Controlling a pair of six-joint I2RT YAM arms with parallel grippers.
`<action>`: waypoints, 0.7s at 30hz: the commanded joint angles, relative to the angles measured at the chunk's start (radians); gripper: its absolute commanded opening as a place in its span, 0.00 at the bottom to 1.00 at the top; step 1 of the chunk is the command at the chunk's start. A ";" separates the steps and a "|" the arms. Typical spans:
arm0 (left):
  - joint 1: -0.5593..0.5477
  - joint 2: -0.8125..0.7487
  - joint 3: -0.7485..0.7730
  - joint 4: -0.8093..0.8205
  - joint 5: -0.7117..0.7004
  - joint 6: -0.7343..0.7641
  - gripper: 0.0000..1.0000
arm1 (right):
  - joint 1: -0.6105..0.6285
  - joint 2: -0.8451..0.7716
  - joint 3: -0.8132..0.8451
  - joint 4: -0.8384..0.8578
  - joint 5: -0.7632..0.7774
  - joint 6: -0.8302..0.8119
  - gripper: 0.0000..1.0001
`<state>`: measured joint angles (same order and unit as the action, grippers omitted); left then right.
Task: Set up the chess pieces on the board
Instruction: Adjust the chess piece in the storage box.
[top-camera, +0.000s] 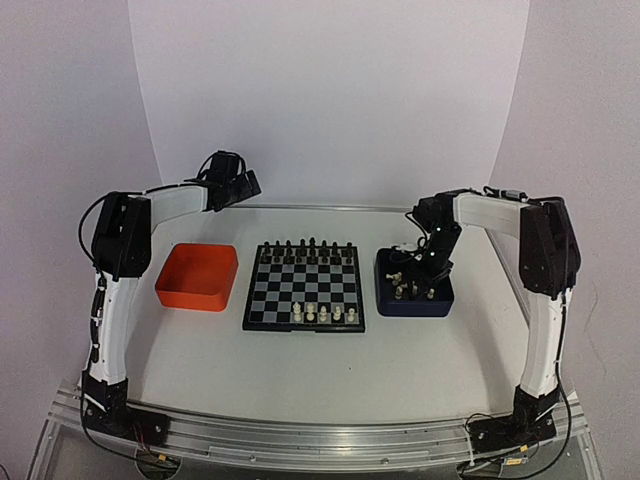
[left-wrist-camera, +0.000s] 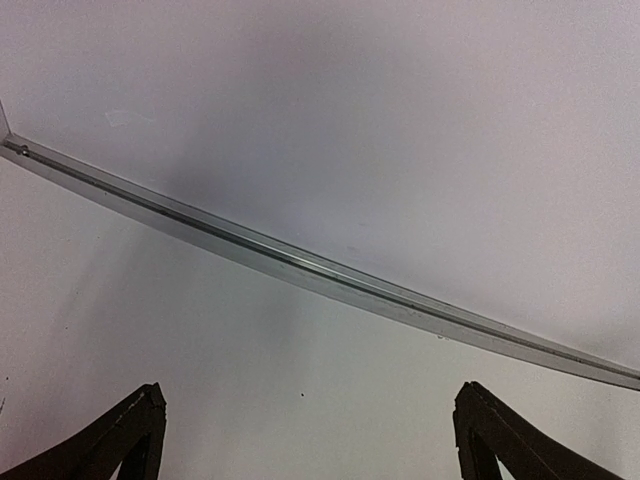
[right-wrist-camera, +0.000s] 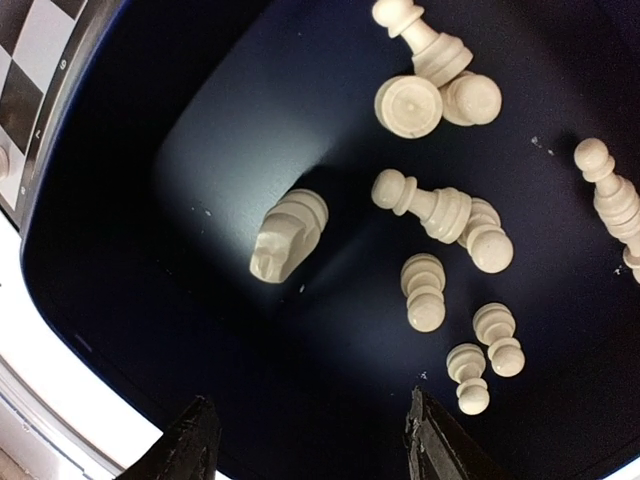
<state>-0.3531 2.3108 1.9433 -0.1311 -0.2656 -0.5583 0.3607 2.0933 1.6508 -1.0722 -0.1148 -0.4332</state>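
Noting hazards first: chess pieces (right-wrist-camera: 440, 210) lie tumbled and crowded in the dark blue tray (right-wrist-camera: 130, 200), several touching in pairs. A descent by the right gripper (right-wrist-camera: 310, 435) could well pinch two at once, or nudge a round, lying piece so that it rolls out from the jaws. A piece grasped on its side would probably also reach the board (top-camera: 303, 287) tilted and topple those standing in its lower row (five cream ones, as far as the top view shows). Right gripper: jaws partly apart, nothing between them, hanging over the tray. Nearest item: knight (right-wrist-camera: 290, 235), lying alone left of centre in the wrist view, above the jaws and slightly left of their midline, apart from them; the other pieces cluster at upper right and right. Left gripper (left-wrist-camera: 310, 415): spread wide, empty, raised at upper left of the top view, facing bare wall (left-wrist-camera: 400, 120), well apart from board and orange tray (top-camera: 198, 275).
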 joint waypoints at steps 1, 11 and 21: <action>0.008 -0.059 -0.010 0.024 -0.020 -0.007 1.00 | 0.002 0.019 -0.009 -0.026 -0.025 -0.003 0.60; 0.010 -0.056 -0.016 0.023 -0.028 -0.006 1.00 | 0.002 0.100 0.026 -0.025 -0.004 -0.022 0.54; 0.013 -0.059 -0.023 0.025 -0.037 -0.015 1.00 | 0.002 0.131 0.045 0.022 0.068 -0.001 0.40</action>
<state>-0.3491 2.3108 1.9217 -0.1297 -0.2751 -0.5594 0.3607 2.1980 1.6696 -1.0655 -0.0812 -0.4456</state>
